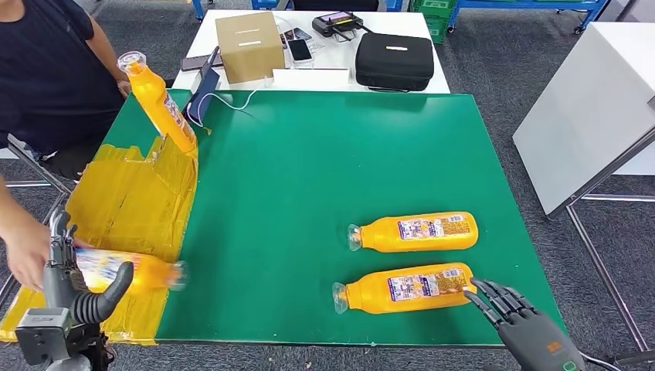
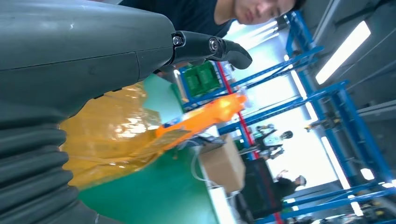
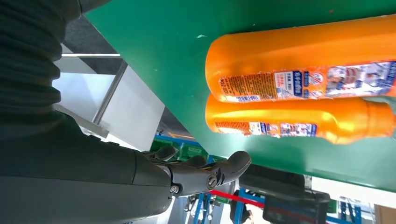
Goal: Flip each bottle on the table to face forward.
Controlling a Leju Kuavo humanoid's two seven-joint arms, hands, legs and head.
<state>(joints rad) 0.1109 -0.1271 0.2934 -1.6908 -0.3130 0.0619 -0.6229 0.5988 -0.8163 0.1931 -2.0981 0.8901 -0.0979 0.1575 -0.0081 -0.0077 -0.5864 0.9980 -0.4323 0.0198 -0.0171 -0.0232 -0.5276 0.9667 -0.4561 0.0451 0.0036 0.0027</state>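
**A:** What's the biggest thing there?

**B:** The worktop (image 1: 324, 170), a broad flat board with a matte green surface. Along its left side lies a sheet of crinkled, glossy yellow tape-covered cardboard (image 1: 123, 205).

**A:** And the bottles?

**B:** Four smooth orange plastic bottles, long and flattened, with clear caps. Two lie on their sides on the green near the right front corner, printed labels up, caps pointing left: the far bottle (image 1: 413, 232) and, just in front of it, the near bottle (image 1: 405, 288). In the right wrist view they lie side by side, close together. A third, the leaning bottle (image 1: 158, 102), is propped tilted at the far end of the yellow sheet. A fourth, the blurred bottle (image 1: 127, 270), is on the yellow sheet at the front left, with a person's hand (image 1: 27, 251) at its base.

**A:** Where are the robot's hands?

**B:** The right hand (image 1: 514, 313), dark and jointed, is open with fingers spread, fingertips just beside the base end of the near bottle; I cannot tell whether they touch it. The left hand (image 1: 73, 290) stands upright just in front of the blurred bottle, thick grey thumb curved out, holding nothing, fingers apart.
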